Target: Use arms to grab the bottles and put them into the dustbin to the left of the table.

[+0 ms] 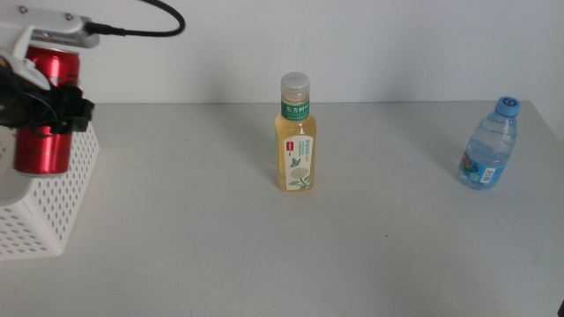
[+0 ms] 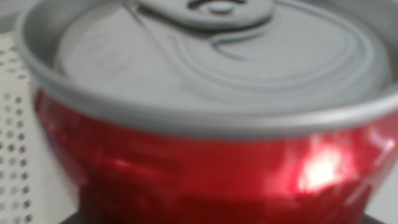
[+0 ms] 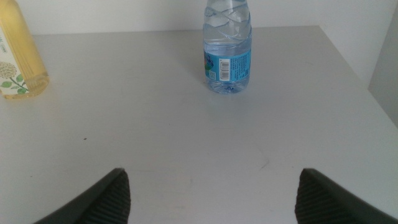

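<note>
Red soda can point(image 1: 42, 113): 1 item, upright, held above the white perforated dustbin point(image 1: 53, 216) at the table's left edge. We log it as gripped by the left gripper point(image 1: 55, 110), whose dark fingers close around the can's middle; the left wrist view is filled by the can's grey lid and red shoulder point(image 2: 205, 155), with the basket's perforated wall point(image 2: 15, 149) beside it.

Step in hand, as we judge it: drop the can into the dustbin. To do this well we would bring the can fully inside the rim, lower it until its base sits below the rim line, and only then part the fingers, so that it falls short and stays upright rather than bouncing off the edge. In the middle view the can seems to hang over the bin's near wall; we cannot tell how far inside the opening it is.

Dustbin contents: not visible from any view; we record none.

Tea bottle point(image 1: 295, 136): 1 item, yellowish, green-white label, pale cap, upright at the centre of the table point(image 1: 264, 255).

Water bottle point(image 1: 489, 145): 1 item, clear, blue cap, upright near the right edge, well apart from the tea bottle.

Right gripper point(image 3: 211, 196): waiting, fingers spread wide and empty, facing the water bottle across bare tabletop.
</note>
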You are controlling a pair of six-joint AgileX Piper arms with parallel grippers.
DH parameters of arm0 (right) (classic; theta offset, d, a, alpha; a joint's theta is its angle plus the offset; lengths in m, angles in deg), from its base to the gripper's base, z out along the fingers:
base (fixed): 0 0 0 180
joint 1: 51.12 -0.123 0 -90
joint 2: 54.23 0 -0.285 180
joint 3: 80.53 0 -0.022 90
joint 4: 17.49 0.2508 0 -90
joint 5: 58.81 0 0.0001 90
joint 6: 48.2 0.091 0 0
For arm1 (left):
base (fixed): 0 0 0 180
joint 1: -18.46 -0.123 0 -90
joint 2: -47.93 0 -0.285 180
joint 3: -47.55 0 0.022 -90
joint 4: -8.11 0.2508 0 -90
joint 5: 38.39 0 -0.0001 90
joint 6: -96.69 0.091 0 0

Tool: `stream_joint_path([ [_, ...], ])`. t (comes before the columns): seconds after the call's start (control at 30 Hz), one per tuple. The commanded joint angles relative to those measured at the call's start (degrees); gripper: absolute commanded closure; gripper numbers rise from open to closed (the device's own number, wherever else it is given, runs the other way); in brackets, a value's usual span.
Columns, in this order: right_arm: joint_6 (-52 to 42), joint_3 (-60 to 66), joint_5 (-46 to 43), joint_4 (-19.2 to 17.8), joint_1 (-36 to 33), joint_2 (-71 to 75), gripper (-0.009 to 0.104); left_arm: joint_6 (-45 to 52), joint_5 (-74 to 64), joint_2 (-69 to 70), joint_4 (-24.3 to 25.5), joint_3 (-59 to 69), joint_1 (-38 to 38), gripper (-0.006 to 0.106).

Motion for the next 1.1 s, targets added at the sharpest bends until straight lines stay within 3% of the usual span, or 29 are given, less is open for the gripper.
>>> stream_joint_path([
  [0.0,-0.51,-0.57,-4.09,-0.29,0.39,1.20,0.027,4.31,-5.61,-0.32,-2.36,-8.60,-2.74,0.102],
  [0.27,-0.51,-0.57,-4.09,-0.29,0.39,1.20,0.027,7.93,-19.69,-8.39,-2.74,-27.29,-11.57,0.102],
  [0.53,-0.51,-0.57,-4.09,-0.29,0.39,1.20,0.027,9.21,-21.59,-17.48,-4.29,-29.64,-19.61,0.102],
  [1.07,-0.51,-0.57,-4.09,-0.29,0.39,1.20,0.027,9.03,-20.67,-33.39,-8.07,-29.64,-20.12,0.102],
])
